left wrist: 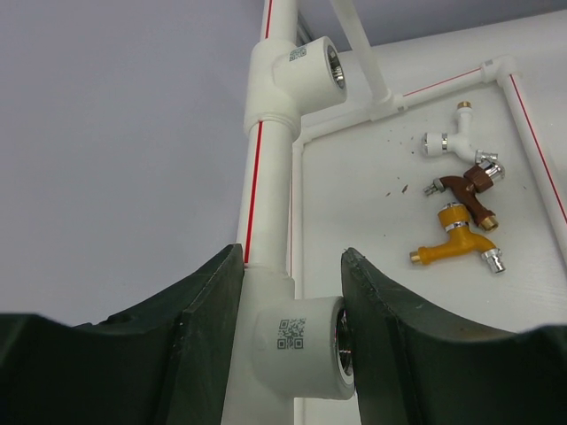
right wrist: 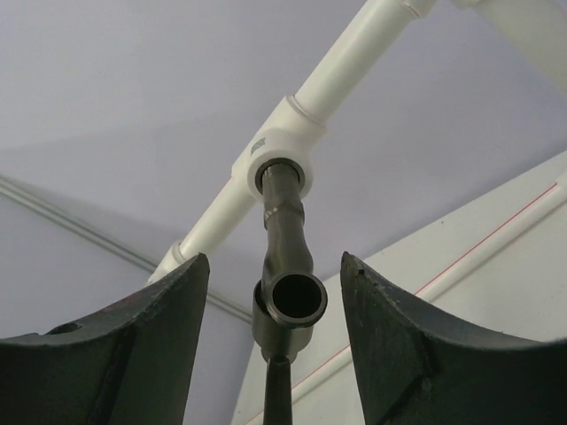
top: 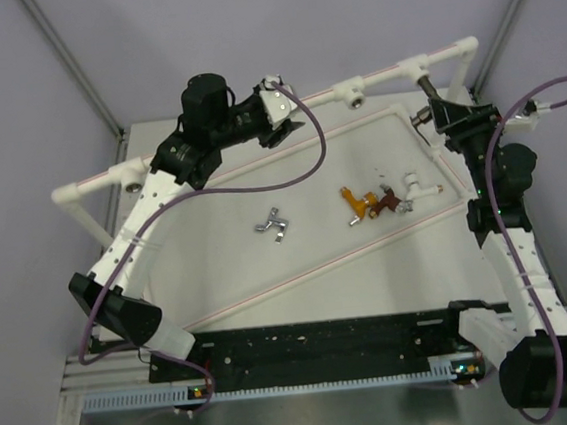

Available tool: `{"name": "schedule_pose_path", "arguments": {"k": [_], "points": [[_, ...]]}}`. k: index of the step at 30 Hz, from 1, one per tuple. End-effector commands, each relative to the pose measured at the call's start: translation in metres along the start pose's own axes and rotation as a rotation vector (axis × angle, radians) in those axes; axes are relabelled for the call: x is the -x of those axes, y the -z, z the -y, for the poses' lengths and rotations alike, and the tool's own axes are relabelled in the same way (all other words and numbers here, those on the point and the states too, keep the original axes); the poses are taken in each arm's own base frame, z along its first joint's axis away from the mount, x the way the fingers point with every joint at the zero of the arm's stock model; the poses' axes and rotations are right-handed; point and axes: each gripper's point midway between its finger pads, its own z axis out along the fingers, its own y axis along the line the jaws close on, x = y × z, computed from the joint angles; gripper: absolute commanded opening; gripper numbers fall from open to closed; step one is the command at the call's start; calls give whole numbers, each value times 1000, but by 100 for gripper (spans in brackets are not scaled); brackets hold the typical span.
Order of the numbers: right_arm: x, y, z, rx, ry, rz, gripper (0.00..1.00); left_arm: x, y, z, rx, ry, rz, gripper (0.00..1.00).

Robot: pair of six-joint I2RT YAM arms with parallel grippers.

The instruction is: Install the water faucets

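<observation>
The dark grey faucet hangs screwed into a white pipe socket on the rail. My right gripper stands open around it, with a gap on each side; from above, the faucet and gripper sit at the back right. My left gripper is shut on another pipe socket, one finger behind the pipe, the other on the threaded mouth; from above, this gripper is at the back rail. On the board lie the silver, orange-gold, reddish-brown and white faucets.
A free socket sits further along the rail. The white board carries thin pipes with red lines. Purple cables loop over both arms. Grey walls close in the back and sides.
</observation>
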Motion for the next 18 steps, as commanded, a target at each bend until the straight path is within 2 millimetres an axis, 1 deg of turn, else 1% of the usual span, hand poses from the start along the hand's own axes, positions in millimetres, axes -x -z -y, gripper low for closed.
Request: {"name": "schedule_pose_path", "arguments": {"k": [1,6,8,13,16,18], "points": [[13,-2,-21,66,-110,38,59,-66,-11,17,-29,98,-183,53],[9,-4,-20,49,-256,19,41,-70,-11,19,-27,94,-201,52],[10,-4,-15,16,-341,31,35,-69,-10,19,-25,90,-200,52],[5,-6,-7,-47,-629,21,9,-68,-11,21,-28,87,-199,50],[0,-6,-5,-95,-806,6,0,-66,-11,20,-24,83,-199,50],[-3,-6,-3,-123,-949,-6,0,-66,-10,19,-22,83,-198,50]]}}
